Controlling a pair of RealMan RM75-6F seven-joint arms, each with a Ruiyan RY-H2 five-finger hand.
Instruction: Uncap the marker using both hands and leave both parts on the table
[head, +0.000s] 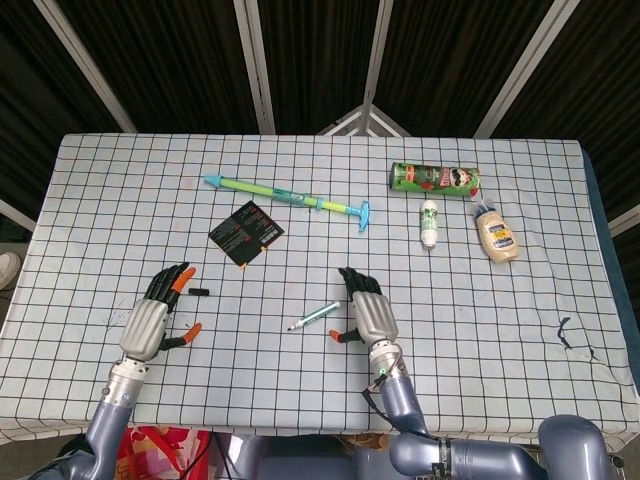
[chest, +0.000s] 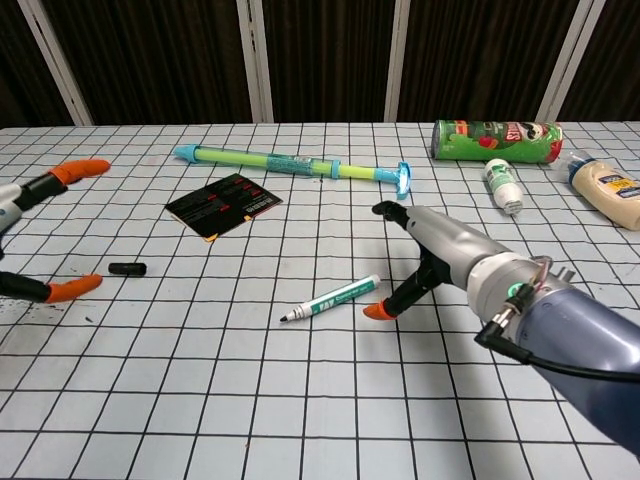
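Observation:
The uncapped green and white marker (head: 316, 316) (chest: 332, 298) lies slanted on the checked tablecloth, tip toward the near left. My right hand (head: 366, 308) (chest: 440, 256) sits just right of it with fingers spread, holding nothing. The small black cap (head: 198, 292) (chest: 127, 269) lies on the cloth by itself. Beside the cap is my left hand (head: 160, 314) (chest: 40, 230), fingers apart and empty.
A blue and green toy syringe (head: 287, 196), a black card (head: 246, 232), a green crisp can (head: 435, 179), a small white bottle (head: 429, 222) and a mayonnaise bottle (head: 497, 234) lie across the far half of the table (head: 520, 330).

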